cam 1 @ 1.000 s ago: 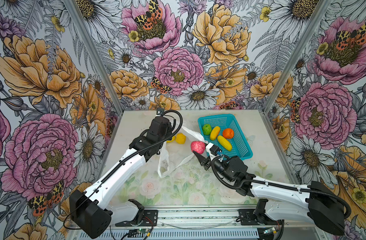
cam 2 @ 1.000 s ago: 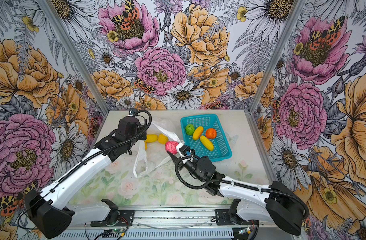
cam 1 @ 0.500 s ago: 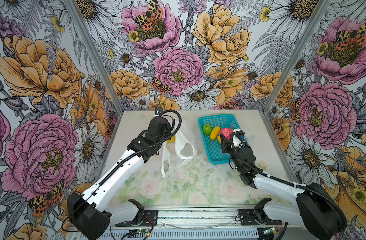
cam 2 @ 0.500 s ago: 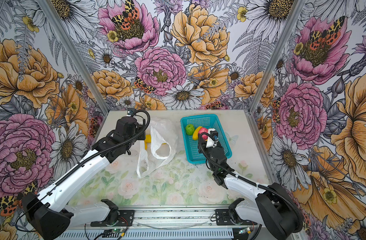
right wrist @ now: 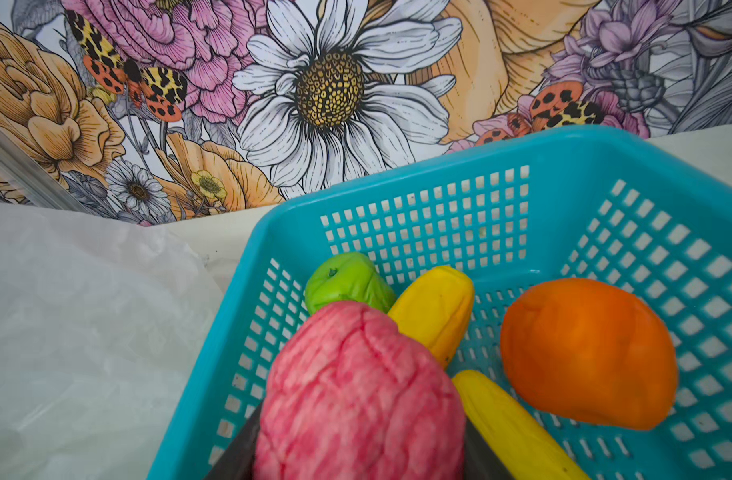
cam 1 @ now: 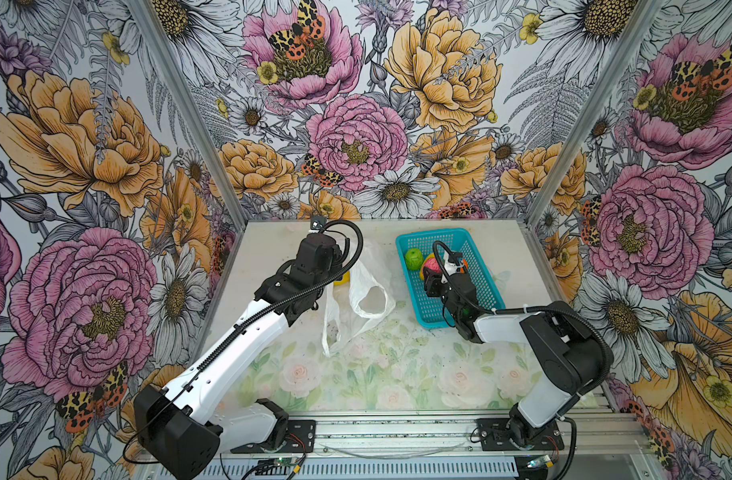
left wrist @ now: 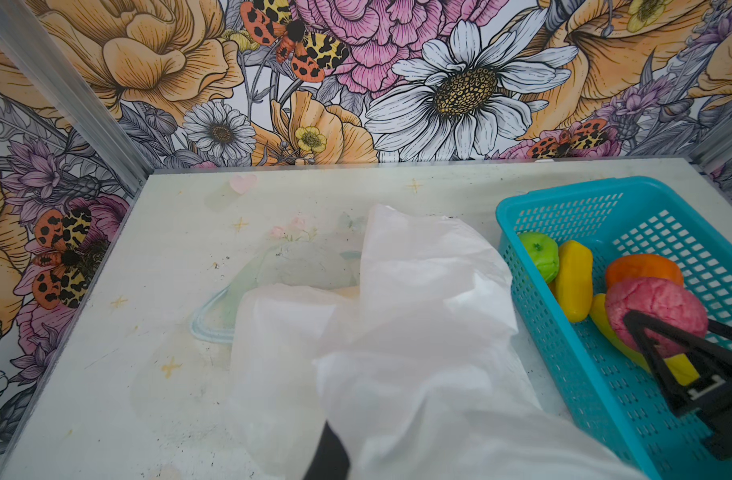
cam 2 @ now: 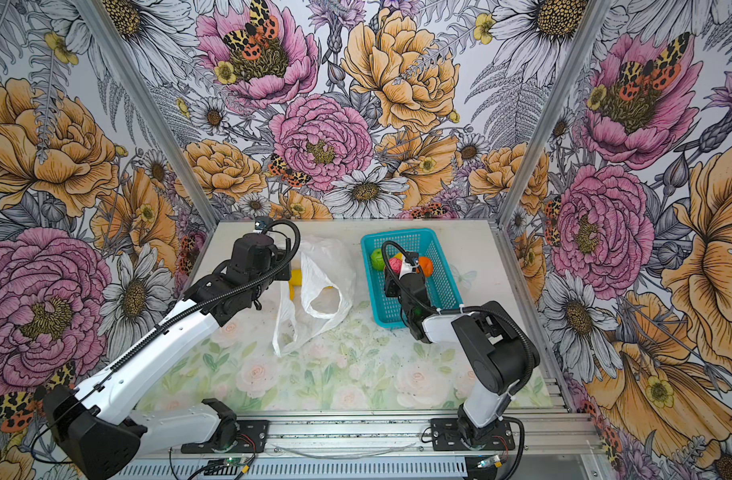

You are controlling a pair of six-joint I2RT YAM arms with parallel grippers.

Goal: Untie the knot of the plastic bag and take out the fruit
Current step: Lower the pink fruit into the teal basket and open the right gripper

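At the near side of the table (cam 1: 397, 374), the lower end of the plastic bag (cam 1: 358, 274) trails onto the flowered surface. The rest of the bag is held up, slack and open. Its upper part drapes over the left tool (left wrist: 329, 451), whose jaws are pinched tight on the thin film. In the left wrist view the plastic hides most of that tool.

Just beside it, under the raised bag, a yellow fruit (cam 2: 295, 277) lies on the table.

To the right, the right tool (cam 1: 433, 272) hangs over the teal basket (right wrist: 422, 216), its jaws partly spread and clamped around the pink-red bumpy ball (right wrist: 356, 386). Whether the ball touches the basket floor cannot be told.

Past the ball, inside the basket, lie two yellow oblong fruits (right wrist: 435, 307) and an orange (right wrist: 584, 353). A green apple (right wrist: 343, 282) sits toward the back wall.
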